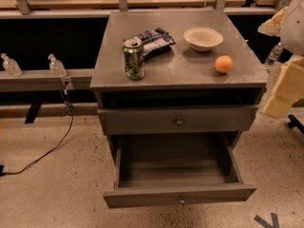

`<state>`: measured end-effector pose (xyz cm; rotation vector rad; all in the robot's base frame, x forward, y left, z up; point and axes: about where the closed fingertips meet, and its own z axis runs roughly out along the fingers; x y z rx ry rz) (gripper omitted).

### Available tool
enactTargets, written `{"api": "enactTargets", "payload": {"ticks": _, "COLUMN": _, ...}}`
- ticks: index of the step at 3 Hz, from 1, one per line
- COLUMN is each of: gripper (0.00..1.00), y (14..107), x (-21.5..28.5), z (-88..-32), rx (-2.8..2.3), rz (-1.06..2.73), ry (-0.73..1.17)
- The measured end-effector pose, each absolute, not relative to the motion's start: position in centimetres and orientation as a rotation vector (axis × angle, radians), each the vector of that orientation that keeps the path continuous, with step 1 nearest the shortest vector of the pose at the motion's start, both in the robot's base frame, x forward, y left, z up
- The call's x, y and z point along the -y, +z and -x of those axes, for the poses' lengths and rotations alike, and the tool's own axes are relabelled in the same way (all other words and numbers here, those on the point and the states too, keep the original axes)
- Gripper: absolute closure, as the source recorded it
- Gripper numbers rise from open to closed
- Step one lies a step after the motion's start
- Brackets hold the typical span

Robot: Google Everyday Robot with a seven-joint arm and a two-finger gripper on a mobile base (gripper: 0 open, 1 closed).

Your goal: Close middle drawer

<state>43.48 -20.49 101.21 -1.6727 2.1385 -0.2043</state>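
The middle drawer [179,195] of the grey metal cabinet is pulled far out toward me. Its deep plain tray [173,163] is empty, and a small round knob [181,201] sits at the centre of its low front panel. Above it, another drawer [142,121] with its own knob [179,121] stands out only slightly. My gripper [277,103] hangs at the right edge of the camera view, beside the cabinet's right front corner. It is well above the cabinet top and touches nothing.
On the cabinet top [190,68] stand a green can [134,58], a dark snack bag [153,41], a white bowl [203,38] and an orange [223,64]. A black cable [57,144] runs over the floor at the left. Bottles [56,65] stand on a rail at the left.
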Motion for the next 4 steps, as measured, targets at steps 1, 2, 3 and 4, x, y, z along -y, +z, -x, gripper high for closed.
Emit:
{"api": "enactTargets", "payload": {"ticks": 1, "gripper": 0.0, "y": 101.4, "x": 20.5, "z": -43.4, "rx": -2.122, "rz": 1.667, "ry": -0.205}}
{"api": "enactTargets", "payload": {"ticks": 2, "gripper": 0.0, "y": 99.5, "x": 20.7, "z": -43.1, "rx": -2.077, "rz": 1.648, "ry": -0.139}}
{"api": "enactTargets", "payload": {"ticks": 3, "gripper": 0.0, "y": 88.1, "x": 22.1, "z": -41.9, "rx": -2.008, "rz": 1.559, "ry": 0.11}}
{"api": "enactTargets", "payload": {"ticks": 4, "gripper": 0.0, "y": 88.7, "x": 21.9, "z": -42.0, "rx": -2.008, "rz": 1.568, "ry": 0.101}}
